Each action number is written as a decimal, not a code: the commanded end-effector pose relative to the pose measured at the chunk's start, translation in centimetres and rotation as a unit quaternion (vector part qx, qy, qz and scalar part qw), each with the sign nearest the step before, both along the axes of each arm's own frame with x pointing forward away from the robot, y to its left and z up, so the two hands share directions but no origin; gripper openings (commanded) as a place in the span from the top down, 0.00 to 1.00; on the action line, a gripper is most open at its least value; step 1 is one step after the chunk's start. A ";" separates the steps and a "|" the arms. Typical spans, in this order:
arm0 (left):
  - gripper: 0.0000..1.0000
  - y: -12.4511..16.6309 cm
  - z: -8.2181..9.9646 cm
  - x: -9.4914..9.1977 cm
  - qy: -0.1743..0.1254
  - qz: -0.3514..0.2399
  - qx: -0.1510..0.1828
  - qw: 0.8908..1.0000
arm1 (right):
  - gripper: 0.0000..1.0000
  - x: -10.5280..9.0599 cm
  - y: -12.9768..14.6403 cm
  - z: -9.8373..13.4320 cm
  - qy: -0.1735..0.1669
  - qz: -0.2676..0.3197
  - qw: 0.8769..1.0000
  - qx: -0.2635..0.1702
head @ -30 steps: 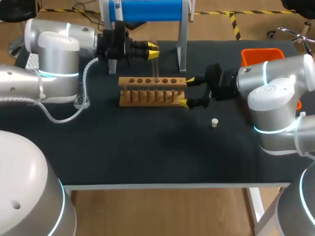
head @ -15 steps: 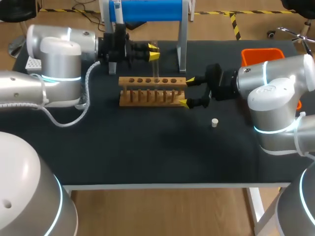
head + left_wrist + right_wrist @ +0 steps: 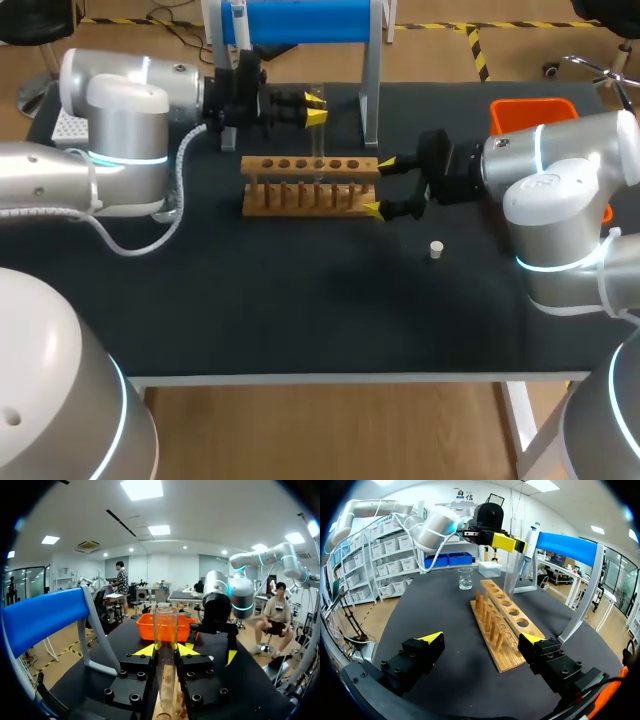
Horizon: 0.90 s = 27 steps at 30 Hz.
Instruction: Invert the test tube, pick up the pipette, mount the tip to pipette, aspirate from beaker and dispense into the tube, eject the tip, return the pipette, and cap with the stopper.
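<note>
At the table's left rear, clamped between the narrowed fingers of the left gripper (image 3: 313, 108): a clear glass test tube (image 3: 165, 625), upright, above the light wooden peg rack (image 3: 310, 185). Further right, spread wide about that rack's end, holding nothing: the right gripper (image 3: 381, 187). Near it, on the tabletop, a small white stopper (image 3: 436, 249).

Clear glass tube (image 3: 165, 627), bare wooden rack (image 3: 366, 164), matt tabletop (image 3: 300, 300)

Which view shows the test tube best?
The left wrist view: the test tube fills the middle, held in the left gripper. The head view shows it faint above the rack; the right wrist view, small, from the side.
</note>
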<state>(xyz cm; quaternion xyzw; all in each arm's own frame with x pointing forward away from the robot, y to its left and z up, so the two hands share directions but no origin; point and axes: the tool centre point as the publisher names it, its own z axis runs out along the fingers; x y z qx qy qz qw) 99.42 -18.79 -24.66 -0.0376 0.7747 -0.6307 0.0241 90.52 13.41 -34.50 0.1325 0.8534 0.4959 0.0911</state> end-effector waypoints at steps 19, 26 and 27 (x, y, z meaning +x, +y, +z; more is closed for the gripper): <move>1.00 0.4 -1.1 0.2 0.003 0.014 -0.015 1.000 | 0.00 0.0 -0.1 0.0 0.000 0.001 1.000 0.001; 1.00 0.4 -1.5 0.3 0.005 0.014 -0.015 1.000 | 0.00 0.0 -0.1 0.0 0.000 0.001 1.000 0.001; 1.00 0.4 -1.5 0.3 0.004 0.015 -0.015 1.000 | 0.00 0.0 -0.1 0.0 0.000 0.001 1.000 0.001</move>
